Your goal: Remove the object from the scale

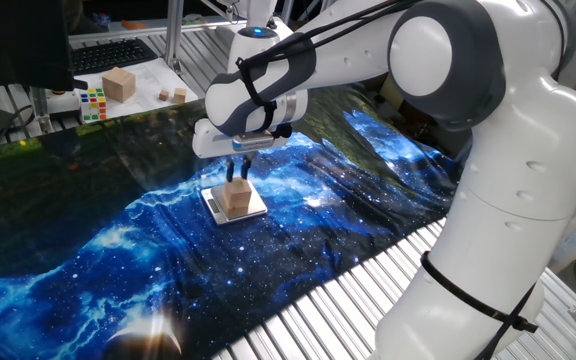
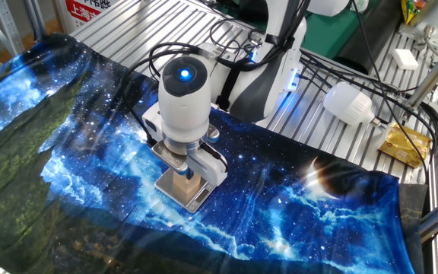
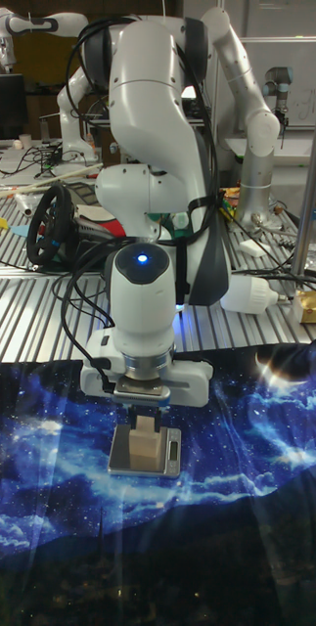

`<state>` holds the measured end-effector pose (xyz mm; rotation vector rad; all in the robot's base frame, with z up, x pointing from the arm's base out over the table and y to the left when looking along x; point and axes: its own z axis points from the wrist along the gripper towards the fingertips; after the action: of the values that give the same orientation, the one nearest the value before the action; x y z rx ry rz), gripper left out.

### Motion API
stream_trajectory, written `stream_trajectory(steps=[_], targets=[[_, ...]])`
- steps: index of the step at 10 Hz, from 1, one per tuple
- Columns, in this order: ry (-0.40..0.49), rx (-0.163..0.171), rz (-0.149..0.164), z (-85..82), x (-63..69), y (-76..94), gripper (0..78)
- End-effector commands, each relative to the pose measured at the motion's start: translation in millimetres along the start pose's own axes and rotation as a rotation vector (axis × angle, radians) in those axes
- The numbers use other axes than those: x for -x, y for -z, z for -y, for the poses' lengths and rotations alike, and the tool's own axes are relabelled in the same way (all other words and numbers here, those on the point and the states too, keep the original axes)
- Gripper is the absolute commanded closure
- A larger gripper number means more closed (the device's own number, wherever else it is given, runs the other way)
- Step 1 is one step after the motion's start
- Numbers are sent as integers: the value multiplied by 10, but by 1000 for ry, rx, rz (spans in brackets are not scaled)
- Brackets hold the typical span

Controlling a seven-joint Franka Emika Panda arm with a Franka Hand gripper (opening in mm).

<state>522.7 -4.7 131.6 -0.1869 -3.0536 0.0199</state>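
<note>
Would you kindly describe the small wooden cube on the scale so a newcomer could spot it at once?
Find the blue galaxy-print cloth and the flat silver scale under the white arm. The small light-brown cube sits on that plate, with the gripper fingers around its top. The other wooden blocks lie beyond the cloth, beside a Rubik's cube.

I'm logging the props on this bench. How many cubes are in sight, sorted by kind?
Plain wooden cubes: 4 (small cube on the scale; larger tan cube and two tiny blocks at the back)
Multicoloured Rubik's cube: 1
Total: 5
</note>
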Motion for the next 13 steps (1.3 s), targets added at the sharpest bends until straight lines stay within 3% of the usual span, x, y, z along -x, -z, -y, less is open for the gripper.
stream_trajectory(steps=[1,13], targets=[[-1,0,3,2,8,12,2],[-44,-1,-1,-3,-5,-52,2]])
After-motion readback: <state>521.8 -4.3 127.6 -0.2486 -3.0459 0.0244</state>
